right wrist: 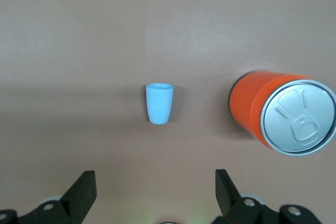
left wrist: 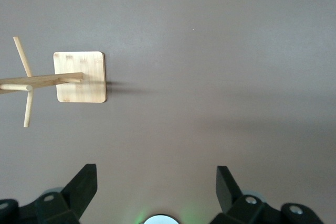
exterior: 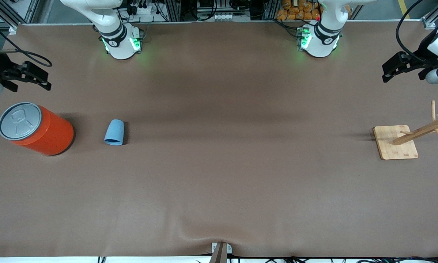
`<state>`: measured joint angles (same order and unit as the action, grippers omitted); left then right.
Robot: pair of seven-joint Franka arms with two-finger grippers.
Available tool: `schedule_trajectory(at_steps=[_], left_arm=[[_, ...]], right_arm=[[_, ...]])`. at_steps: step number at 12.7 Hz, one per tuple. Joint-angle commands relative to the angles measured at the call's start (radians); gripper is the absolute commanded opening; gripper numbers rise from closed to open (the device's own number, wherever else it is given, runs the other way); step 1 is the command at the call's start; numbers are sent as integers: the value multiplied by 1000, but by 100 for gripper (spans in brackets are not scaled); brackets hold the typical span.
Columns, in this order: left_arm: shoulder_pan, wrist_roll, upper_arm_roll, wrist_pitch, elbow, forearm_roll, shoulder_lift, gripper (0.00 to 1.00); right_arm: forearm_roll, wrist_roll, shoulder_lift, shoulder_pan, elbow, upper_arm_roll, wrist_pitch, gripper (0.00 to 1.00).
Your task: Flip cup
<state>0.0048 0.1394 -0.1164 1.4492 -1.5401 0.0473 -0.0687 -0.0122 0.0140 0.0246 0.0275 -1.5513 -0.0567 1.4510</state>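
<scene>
Cup (exterior: pixel 114 132) lying on its side on the table (exterior: pixel 219 175) beside the orange can (exterior: pixel 36 128), toward the right arm's end; not yet flipped (nothing begun, by the look of it). Right gripper (exterior: pixel 28 76) hovering up near the can, jaws wide, empty. Left gripper (exterior: pixel 400 67) waiting above the wooden rack (exterior: pixel 405 140), wide open, empty.

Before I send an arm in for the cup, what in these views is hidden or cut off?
- Cup: in full view, lying on its side in the front view; the right wrist view shows it too.
- Wooden rack: its pegs run off the front view's edge, and off the left wrist view's edge too.
- Right gripper and left gripper: arms partly cut off at the front view's sides.
</scene>
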Motion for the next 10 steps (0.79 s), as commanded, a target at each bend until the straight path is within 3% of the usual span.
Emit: schedule_trajectory(at_steps=[1,4,10], left_arm=[[11,-11,-8,-21,14,11,1,100],[12,-15,-8,-21,15,6,1,100],[14,-17,-8,-16,12,5,18,100]], right_arm=[[15,20,-64,-1,-9,-5,-18,100],[12,14,-83,-1,-132,-5,46,100],[5,27,-115,-14,-458,-6,425,100]])
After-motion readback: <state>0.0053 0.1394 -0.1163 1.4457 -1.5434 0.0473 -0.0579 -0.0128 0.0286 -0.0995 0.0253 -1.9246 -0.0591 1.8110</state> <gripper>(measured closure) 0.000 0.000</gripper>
